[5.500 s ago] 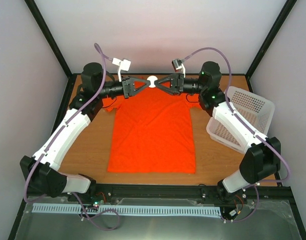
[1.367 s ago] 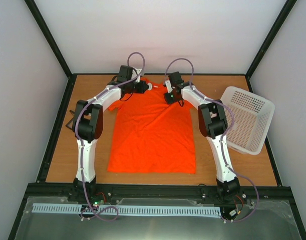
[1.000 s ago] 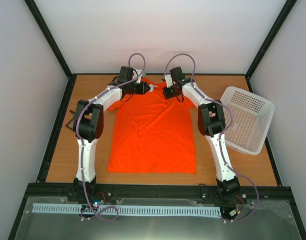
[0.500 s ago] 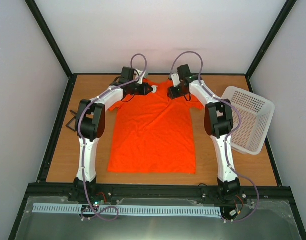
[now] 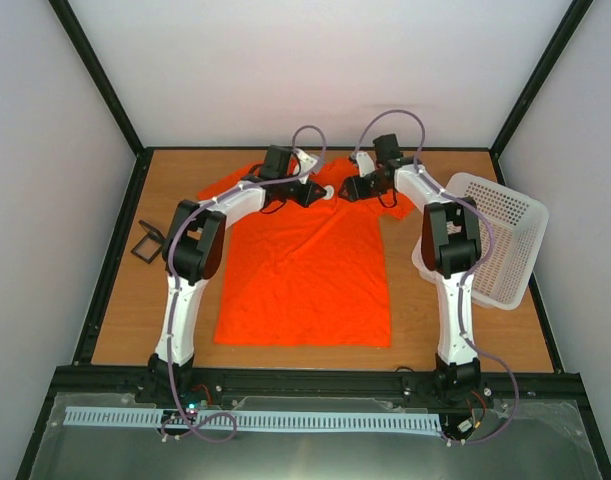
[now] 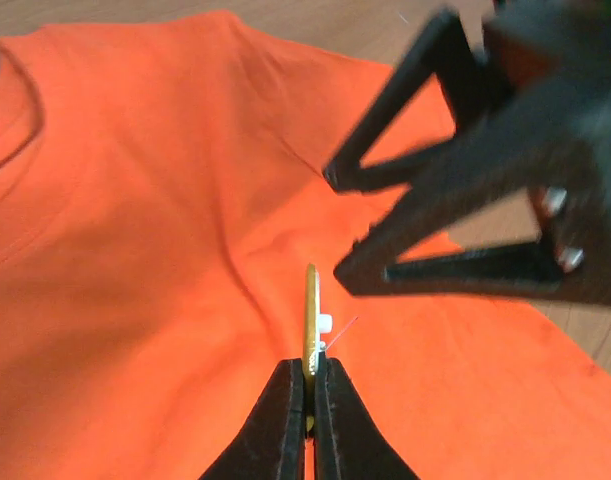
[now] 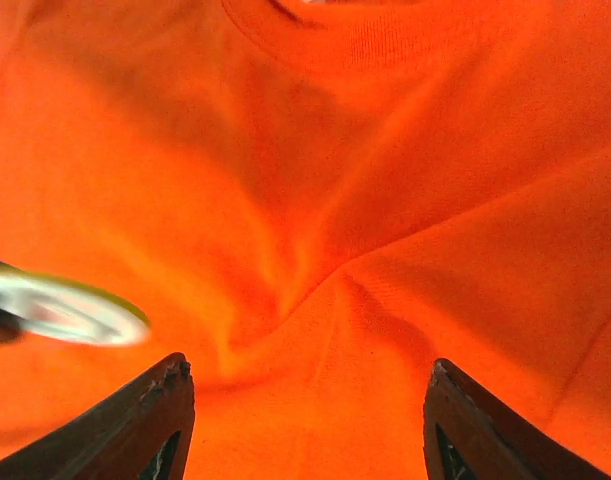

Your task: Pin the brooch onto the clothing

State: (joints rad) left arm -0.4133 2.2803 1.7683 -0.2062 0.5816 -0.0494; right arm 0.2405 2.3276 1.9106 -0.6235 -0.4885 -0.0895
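While pale walls (image 5: 335, 70) enclose it, the wooden table (image 5: 125, 310) bears the clothing (image 5: 305, 270).

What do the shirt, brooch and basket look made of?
T-shirt: matte knit fabric, seen in the soft creases and ribbed collar. Brooch: thin rigid disc with a golden edge, likely metal, could be plastic. Basket: white plastic with moulded perforations.

Right gripper (image 6: 334, 225) spread wide just right of the brooch (image 6: 311, 320), crowding the left gripper (image 6: 310, 375), open passage over the flat orange T-shirt (image 5: 305, 270) nearer in, small black box (image 5: 148, 243) on the left table (image 5: 120, 300) strip, white basket (image 5: 495, 230) blocking the right edge
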